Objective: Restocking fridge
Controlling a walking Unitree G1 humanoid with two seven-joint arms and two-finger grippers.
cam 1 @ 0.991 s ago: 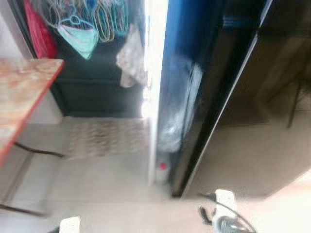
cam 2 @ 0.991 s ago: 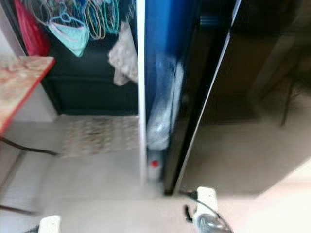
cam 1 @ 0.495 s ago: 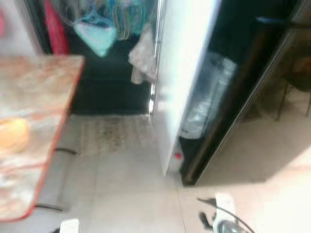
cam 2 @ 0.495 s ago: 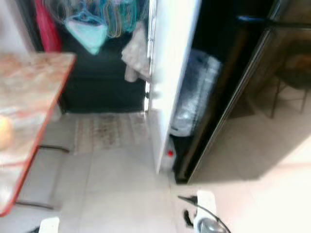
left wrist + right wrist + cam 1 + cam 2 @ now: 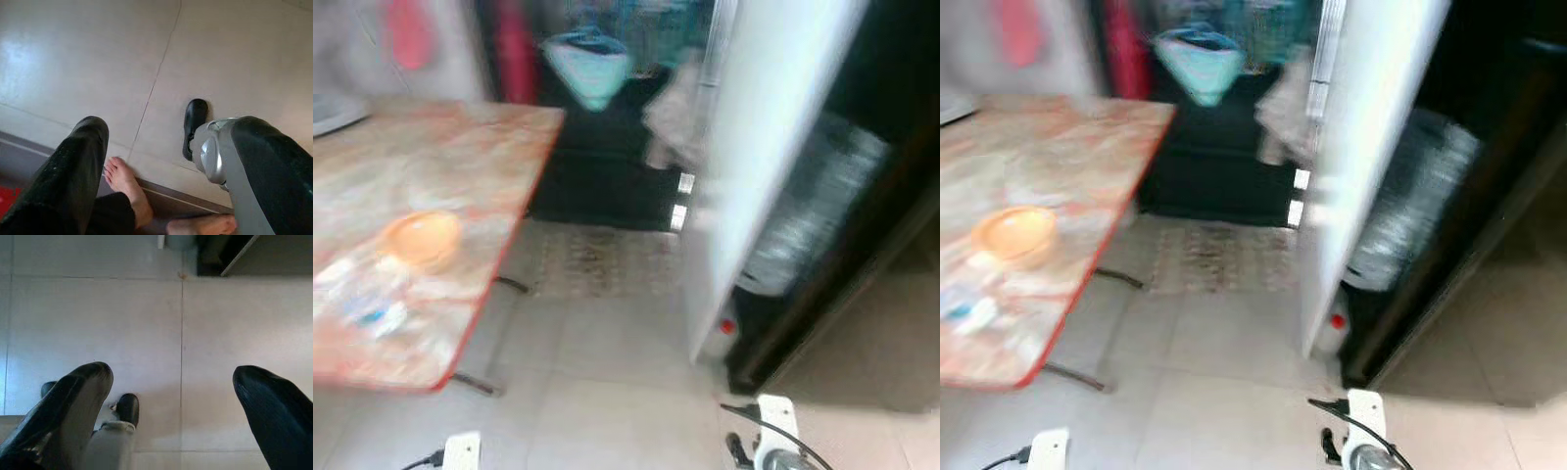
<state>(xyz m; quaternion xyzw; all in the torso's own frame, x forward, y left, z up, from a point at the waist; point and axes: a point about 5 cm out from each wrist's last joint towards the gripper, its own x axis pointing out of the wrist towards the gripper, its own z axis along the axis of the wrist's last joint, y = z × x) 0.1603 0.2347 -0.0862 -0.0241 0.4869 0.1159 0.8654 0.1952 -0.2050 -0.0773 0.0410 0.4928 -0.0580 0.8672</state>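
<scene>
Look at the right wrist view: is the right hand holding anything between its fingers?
No: the right hand is open, with bare floor tiles showing between its two black fingers.

Tiled floor (image 5: 607, 372) lies open between table (image 5: 460, 176) (left) and fridge door (image 5: 764, 147).

No legible text, label, brand, number or sign anywhere. Head views motion-blurred. Small blue-and-white patch on clear packaging (image 5: 374, 311) near front edge of the table (image 5: 480, 186): could be a label, unreadable. Red spot on a small bottle (image 5: 1336, 328) at foot of the open fridge door (image 5: 1371, 127): no lettering made out. Two pale squares (image 5: 681, 199) on the door's edge: blank blurs. Wrist views: plain floor tiles, no markings.
</scene>
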